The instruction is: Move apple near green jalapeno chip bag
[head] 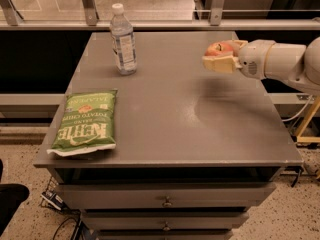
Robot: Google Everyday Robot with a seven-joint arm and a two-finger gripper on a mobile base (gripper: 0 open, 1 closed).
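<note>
Your gripper (220, 59) is clamped on the apple (218, 48), held clear of the table (200, 129) so it can cross to the bag (87, 121), well apart beyond its fingertips.

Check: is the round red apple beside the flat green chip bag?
No; the gripper holds the apple over the table's far right side.

The cream end effector (216, 57), hovering above the grey desk (200, 129) at the view's right, is clasping a red-orange apple (219, 47). The bag (86, 122) is showing green with white lettering, and the bottle (123, 41) is looking clear.
</note>
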